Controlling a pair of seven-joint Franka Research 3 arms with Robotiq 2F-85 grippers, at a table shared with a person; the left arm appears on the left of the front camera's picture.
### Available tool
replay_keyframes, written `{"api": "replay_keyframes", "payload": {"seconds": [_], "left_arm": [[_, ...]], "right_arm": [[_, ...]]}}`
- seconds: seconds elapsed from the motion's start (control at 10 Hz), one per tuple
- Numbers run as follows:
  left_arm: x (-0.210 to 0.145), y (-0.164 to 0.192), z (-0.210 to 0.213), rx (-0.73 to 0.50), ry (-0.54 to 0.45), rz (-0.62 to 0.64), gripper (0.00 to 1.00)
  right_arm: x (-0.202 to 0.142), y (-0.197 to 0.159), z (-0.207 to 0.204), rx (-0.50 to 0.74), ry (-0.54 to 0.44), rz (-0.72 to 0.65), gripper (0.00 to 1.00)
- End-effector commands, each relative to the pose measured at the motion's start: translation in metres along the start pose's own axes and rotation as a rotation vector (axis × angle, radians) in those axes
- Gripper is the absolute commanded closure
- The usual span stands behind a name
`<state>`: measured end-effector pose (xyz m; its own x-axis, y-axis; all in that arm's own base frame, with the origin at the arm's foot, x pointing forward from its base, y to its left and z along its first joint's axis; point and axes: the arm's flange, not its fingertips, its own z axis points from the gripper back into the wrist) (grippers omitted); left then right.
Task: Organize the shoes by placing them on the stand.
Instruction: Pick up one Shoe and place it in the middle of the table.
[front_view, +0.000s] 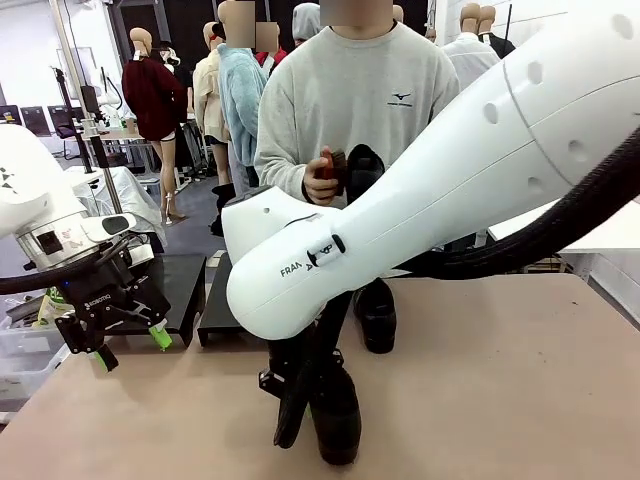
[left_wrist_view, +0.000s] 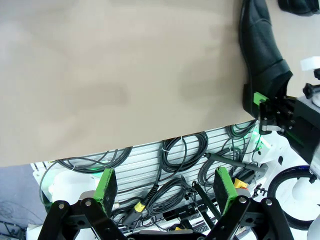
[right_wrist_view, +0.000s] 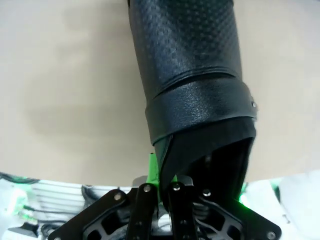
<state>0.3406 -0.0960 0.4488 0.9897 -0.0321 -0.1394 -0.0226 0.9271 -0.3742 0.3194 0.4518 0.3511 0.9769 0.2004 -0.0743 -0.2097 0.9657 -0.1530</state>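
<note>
The held shoe (right_wrist_view: 190, 65) stands sole-down on the near part of the counter (front_view: 520, 380). It is pinched at the thin side wall of its opening by the right fingers (right_wrist_view: 152, 170), which are clenched on that one edge of leather.

That narrow pinch looks like the main risk. The weight of the shoe sits well below the grip, so a quick swing or a turn of the wrist could make it pivot or slide out. If it were lifted and dropped here it would land near the counter's front edge and might go over.

The second shoe (front_view: 377, 315) stands on the counter just behind the held one. A low carry could clip it with the toe and push it out of place.

The stand (front_view: 212, 310) sits to the left, and the left fingers (left_wrist_view: 106, 186) hover beside it, spread wide and gripping nothing. A path to the stand runs toward them, so the two arms could meet if the left one does not give room.

Farther back, the person's hand (front_view: 322, 180) holds a third shoe (front_view: 362, 170) close above the right arm (front_view: 450, 170). Lifting that arm sharply could bump it.
</note>
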Motion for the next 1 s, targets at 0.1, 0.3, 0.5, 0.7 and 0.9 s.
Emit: {"api": "replay_keyframes", "payload": {"seconds": [0.1,0.3,0.5,0.7,0.9], "left_arm": [[-0.001,0.001,0.0,-0.006,0.004,0.0,0.0],[-0.001,0.001,0.0,-0.006,0.004,0.0,0.0],[-0.001,0.001,0.0,-0.006,0.004,0.0,0.0],[-0.001,0.001,0.0,-0.006,0.004,0.0,0.0],[-0.001,0.001,0.0,-0.006,0.004,0.0,0.0]], "right_arm": [[0.005,0.004,0.006,0.043,0.02,-0.043,0.53],[0.003,0.005,0.007,0.041,0.023,-0.042,0.14],[0.0,-0.001,0.013,0.065,0.018,-0.071,0.0],[-0.005,-0.003,0.02,0.079,0.025,-0.084,0.0],[-0.013,-0.011,0.028,0.093,0.018,-0.092,0.0]]}}
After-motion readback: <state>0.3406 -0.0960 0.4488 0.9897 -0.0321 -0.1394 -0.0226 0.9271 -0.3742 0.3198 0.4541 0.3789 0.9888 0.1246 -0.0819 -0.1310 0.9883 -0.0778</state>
